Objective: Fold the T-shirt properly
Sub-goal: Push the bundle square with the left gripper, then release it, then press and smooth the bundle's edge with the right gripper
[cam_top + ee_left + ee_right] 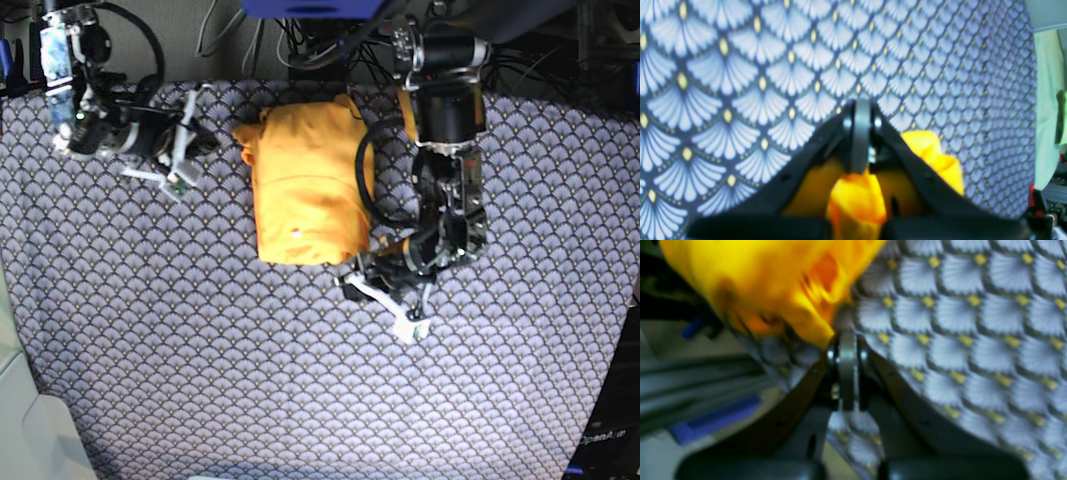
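The yellow-orange T-shirt (pixel 305 185) lies folded into a rectangle at the middle of the table, its small white tag (pixel 296 229) near the lower edge. My left gripper (pixel 362 272) is at the shirt's lower right corner. In the left wrist view the gripper (pixel 860 105) has its jaws together, and bunched yellow shirt cloth (pixel 857 200) sticks out behind the pads. My right gripper (pixel 207 140) is just left of the shirt's upper left corner. In the blurred right wrist view it (pixel 846 338) is shut, with the shirt (pixel 766 290) right ahead of the tips.
A blue-grey scallop-patterned cloth (pixel 200 340) covers the whole table. Cables and dark gear (pixel 300 40) line the back edge. The table's left edge (pixel 12 330) borders a pale floor. The right wrist view shows the table's edge and blue items (pixel 716 416) below it.
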### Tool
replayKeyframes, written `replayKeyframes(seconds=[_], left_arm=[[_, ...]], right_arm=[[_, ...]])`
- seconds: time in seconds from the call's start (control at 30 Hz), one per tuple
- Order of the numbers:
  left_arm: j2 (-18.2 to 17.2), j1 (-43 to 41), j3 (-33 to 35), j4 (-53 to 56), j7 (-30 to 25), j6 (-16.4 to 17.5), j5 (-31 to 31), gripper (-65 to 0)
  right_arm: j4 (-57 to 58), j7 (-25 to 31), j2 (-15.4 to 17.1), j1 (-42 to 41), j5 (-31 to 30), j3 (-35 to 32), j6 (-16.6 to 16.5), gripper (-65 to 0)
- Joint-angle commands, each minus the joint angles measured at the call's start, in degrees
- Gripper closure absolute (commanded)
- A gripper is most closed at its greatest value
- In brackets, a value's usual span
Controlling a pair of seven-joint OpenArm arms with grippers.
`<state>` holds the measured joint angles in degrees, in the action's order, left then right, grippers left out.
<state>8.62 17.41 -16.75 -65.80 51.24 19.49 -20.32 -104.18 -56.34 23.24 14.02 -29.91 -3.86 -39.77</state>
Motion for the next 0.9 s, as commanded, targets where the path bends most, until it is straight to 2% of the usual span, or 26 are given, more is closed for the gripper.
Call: replayKeyframes(seconds=[0.0,0.13,0.2,0.3,0.43,0.57,0.7,0.8,0.87], left_arm=[[-0.49,1.27,-0.08,-3.17,1.11,0.51,-1.00,0.0],[-3.30,-1.01,-2.81,-13.45,8.23,0.51,-4.78,0.0],[-5.33,-3.65,-5.44,-20.40,12.80,0.51,-6.01,0.0],[-7.96,-8.84,-10.63,-27.96,16.40,0.51,-6.10,0.0],[-12.18,-17.28,-14.50,-33.50,16.58,1.04,-6.10,0.0],[-14.20,-22.64,-15.47,-35.96,16.49,1.13,-6.19,0.0],[-14.47,-26.68,-17.66,-38.33,16.49,1.13,-6.19,0.0],[-14.56,-28.79,-18.63,-38.86,16.49,1.13,-6.19,0.0],[-14.56,-30.38,-19.86,-38.86,16.49,1.22,-6.10,0.0]], right_arm=[[-3.64,1.79,0.71,-0.18,-1.69,0.39,-0.23,0.0],[-9.62,1.35,0.97,1.06,-1.87,3.11,-0.23,0.0],[-9.71,0.29,0.89,0.97,-1.96,2.67,-0.23,0.0],[-9.80,0.47,-0.78,0.70,-1.96,1.00,-0.23,0.0],[-9.88,-0.15,-3.33,-2.99,-1.96,-2.08,-0.23,0.0],[-9.88,-0.24,-3.60,-5.45,-1.96,-6.30,-0.23,0.0],[-9.88,-0.15,-5.71,-5.98,-1.96,-9.99,-0.23,0.0],[-9.45,0.64,-5.97,-5.80,-1.61,-12.89,-0.23,0.0],[-8.74,3.19,-5.88,-5.54,-1.43,-14.82,-0.23,0.0]])
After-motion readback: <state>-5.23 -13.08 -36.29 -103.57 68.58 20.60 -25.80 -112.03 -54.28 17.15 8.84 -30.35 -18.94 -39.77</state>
